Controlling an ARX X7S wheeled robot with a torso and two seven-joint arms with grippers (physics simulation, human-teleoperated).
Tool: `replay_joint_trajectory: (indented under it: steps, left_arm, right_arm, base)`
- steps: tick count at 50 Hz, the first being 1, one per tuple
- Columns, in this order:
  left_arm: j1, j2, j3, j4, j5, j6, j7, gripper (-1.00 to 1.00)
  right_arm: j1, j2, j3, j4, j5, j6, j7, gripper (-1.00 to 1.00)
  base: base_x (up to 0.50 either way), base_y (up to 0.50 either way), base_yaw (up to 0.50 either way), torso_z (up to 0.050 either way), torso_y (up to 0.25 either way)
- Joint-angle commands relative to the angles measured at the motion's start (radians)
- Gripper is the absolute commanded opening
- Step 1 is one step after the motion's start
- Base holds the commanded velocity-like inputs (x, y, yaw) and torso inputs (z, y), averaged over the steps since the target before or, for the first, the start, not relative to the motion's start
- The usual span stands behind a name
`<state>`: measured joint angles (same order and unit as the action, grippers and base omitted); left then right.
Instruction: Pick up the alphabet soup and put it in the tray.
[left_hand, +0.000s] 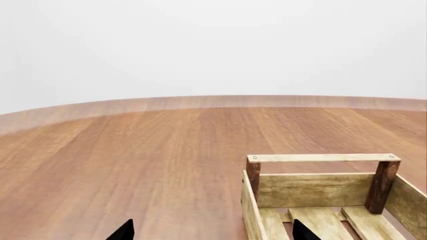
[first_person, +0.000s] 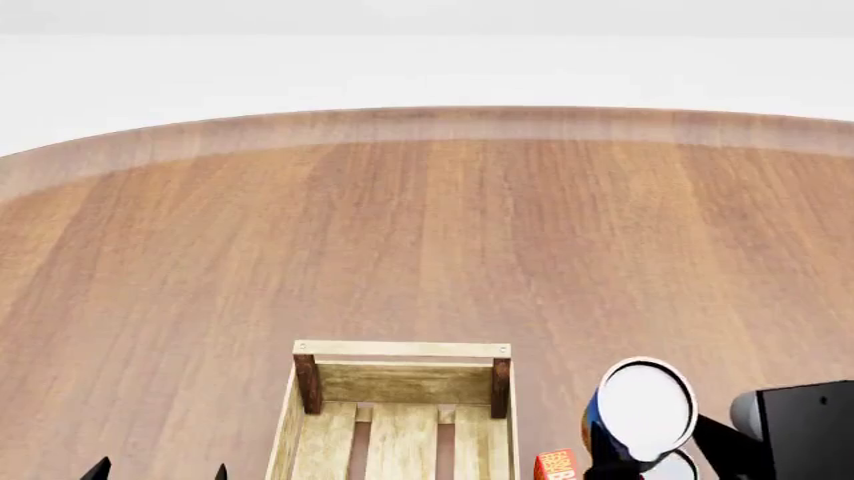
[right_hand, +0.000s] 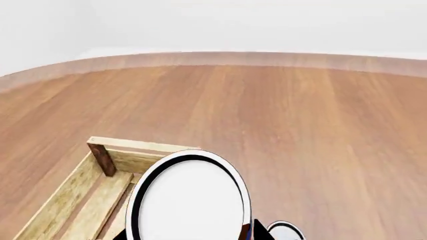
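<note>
A broad round wooden table (first_person: 441, 230), its reddish-brown planks running away from the robot to a paler curved rim, carries a light-wood slatted tray (first_person: 400, 350) near its front edge. The tray rests flat on the boards, just beside the right gripper's (first_person: 627, 465) inner side and between the two arms, its far end rail raised on darker corner posts. Right below that gripper, a red-and-orange can (first_person: 557, 466) (only partly visible) stands on the tabletop close to the tray's side wall; whether the two touch cannot be told. Another white lid with a black rim (right_hand: 285, 232) shows beside it.
</note>
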<state>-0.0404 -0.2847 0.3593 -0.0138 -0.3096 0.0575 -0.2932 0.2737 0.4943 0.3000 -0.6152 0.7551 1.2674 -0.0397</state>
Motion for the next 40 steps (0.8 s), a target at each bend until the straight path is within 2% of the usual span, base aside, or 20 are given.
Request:
replay_joint_trajectory:
  steps: [1, 26, 40]
  left_arm:
    - [0.001, -0.003, 0.003, 0.002, -0.003, 0.003, -0.002, 1.00]
    - [-0.001, -0.007, 0.009, 0.000, -0.010, 0.006, -0.007, 1.00]
    - [0.003, -0.011, 0.012, 0.008, -0.012, 0.008, -0.011, 1.00]
  right_arm:
    - [0.112, -0.041, -0.136, 0.027, -0.006, 0.002, 0.008, -1.00]
    - [0.206, -0.117, -0.373, 0.162, -0.061, -0.085, -0.043, -1.00]
    - [0.219, -0.165, -0.457, 0.234, -0.087, -0.146, -0.071, -1.00]
  base:
    - [0.00, 0.00, 0.00, 0.000, 0.000]
    - [0.00, 0.00, 0.00, 0.000, 0.001]
    - [0.00, 0.00, 0.00, 0.001, 0.001]
